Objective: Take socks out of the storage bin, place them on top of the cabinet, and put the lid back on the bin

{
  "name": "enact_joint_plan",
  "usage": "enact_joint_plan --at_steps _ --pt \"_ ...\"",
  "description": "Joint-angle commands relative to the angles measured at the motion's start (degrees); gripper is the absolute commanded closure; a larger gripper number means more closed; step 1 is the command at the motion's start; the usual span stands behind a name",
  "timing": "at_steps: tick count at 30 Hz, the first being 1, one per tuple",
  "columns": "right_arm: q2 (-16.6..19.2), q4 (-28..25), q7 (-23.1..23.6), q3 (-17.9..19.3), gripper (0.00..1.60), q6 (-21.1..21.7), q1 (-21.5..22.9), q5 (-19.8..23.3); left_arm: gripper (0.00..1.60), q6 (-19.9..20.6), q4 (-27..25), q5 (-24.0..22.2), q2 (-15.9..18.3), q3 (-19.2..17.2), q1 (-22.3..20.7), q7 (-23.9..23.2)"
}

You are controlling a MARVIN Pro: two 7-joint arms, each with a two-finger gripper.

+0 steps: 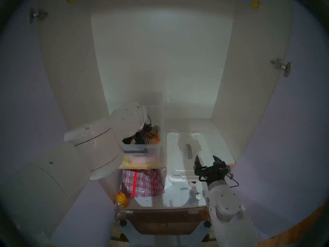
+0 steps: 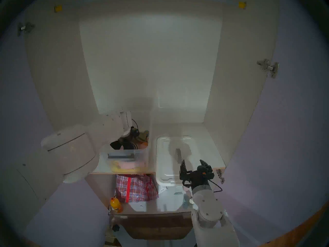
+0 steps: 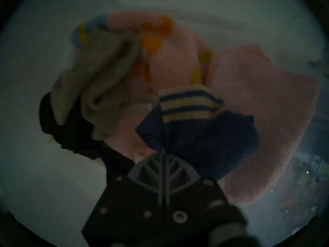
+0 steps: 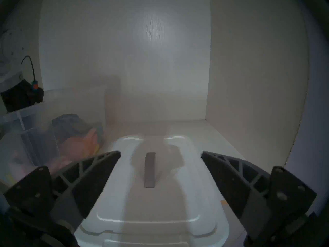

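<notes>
Left jaws: the left gripper (image 3: 162, 152) is down inside the bin (image 1: 140, 149), jaws pressed together, pinching the navy sock (image 3: 195, 132) just below its striped cuff, a grip likely chosen so it lifts clear of the other cloth
Sock: lies on pink fabric (image 3: 258, 116) in the bin, with a tan cloth (image 3: 99, 77) and a black garment (image 3: 71, 134) beside it
Bin: open at the left of the shelf (image 1: 219, 148), handle facing the robot
Lid: the lid (image 1: 178, 152) rests flat on the shelf right of the bin, its near end past the shelf edge, parked within reach for refitting
Right jaws: the right gripper (image 4: 160, 170) hangs spread wide over the lid's near end, empty, its fingers short of the grey handle (image 4: 150, 170), probably waiting
</notes>
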Motion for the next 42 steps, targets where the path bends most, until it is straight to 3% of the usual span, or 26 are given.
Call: enact_joint_plan --at_steps 1,8,15,16,22,25,30,42 --pt "0.05 -1.56 0.10 -0.03 0.00 -0.17 0.48 0.01 1.60 0.68 0.59 -0.07 0.94 -0.11 -2.81 -3.49" --pt "0.05 -1.52 0.10 -0.03 0.00 -0.20 0.50 0.00 1.60 0.44 1.20 -0.11 1.75 -0.15 -3.49 -7.11" --pt "0.05 -1.52 0.09 -0.03 0.00 -0.20 0.50 0.01 1.60 -1.07 1.02 -1.64 2.06 -2.68 -3.60 -10.52" --pt "0.05 -1.50 0.09 -0.03 0.00 -0.21 0.51 0.00 1.60 -1.18 0.79 -2.72 2.10 -3.83 -3.70 -9.56" --pt "0.05 -1.47 0.08 -0.04 0.00 -0.23 0.52 0.00 1.60 -1.71 0.26 -0.76 1.45 -2.90 -4.14 -5.31" --pt "0.05 -1.43 0.07 -0.04 0.00 -0.25 0.54 0.00 1.60 -2.02 0.05 -2.70 1.81 -4.75 -4.49 -2.67" --pt "0.05 -1.35 0.05 -0.04 0.00 -0.29 0.58 0.00 1.60 -2.83 -0.50 -3.49 2.01 -7.58 -6.93 -2.63" --pt "0.05 -1.28 0.03 -0.05 0.00 -0.30 0.61 0.00 1.60 -4.12 -1.27 -3.94 3.36 -8.48 -8.87 -1.96"
